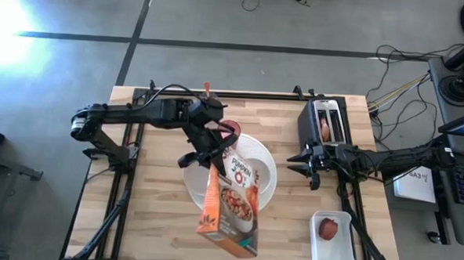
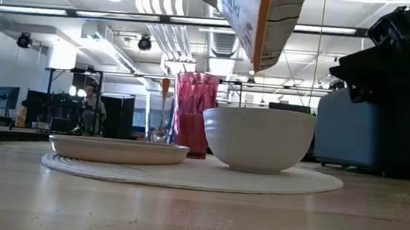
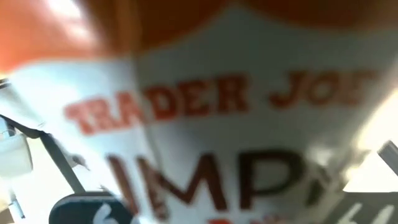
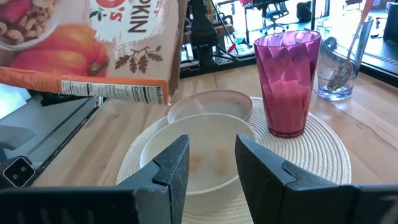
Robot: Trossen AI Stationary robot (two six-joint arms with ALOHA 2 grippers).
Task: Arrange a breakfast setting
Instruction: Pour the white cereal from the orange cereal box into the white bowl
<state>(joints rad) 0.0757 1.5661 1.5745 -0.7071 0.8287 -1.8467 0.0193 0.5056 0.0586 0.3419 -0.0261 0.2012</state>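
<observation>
- Orange-and-white cardboard cereal box [image 1: 230, 204] dominates the high view, tilted above the large round white mat [image 1: 271, 175]; the left gripper [image 1: 207, 154] is clamped on the box's upper end, that arm stretched out from the table's left edge. Here the black toaster [image 1: 327, 123] and the red apple [image 1: 330, 227] in its white rectangular tray [image 1: 334, 258] appear.
- Low view — the box's corner [image 2: 265, 20] hangs over the deep white bowl [image 2: 258, 138], with a shallow white dish [image 2: 118, 149] beside it and the pink tumbler [image 2: 195, 113] behind.
- Left wrist view: mostly blurred box lettering.
- Right wrist view — the right gripper [image 4: 211, 167], fingers apart and empty, faces the bowl [image 4: 198, 155], which holds a few cereal pieces; a clear glass [image 4: 339, 59] holds a spoon.
</observation>
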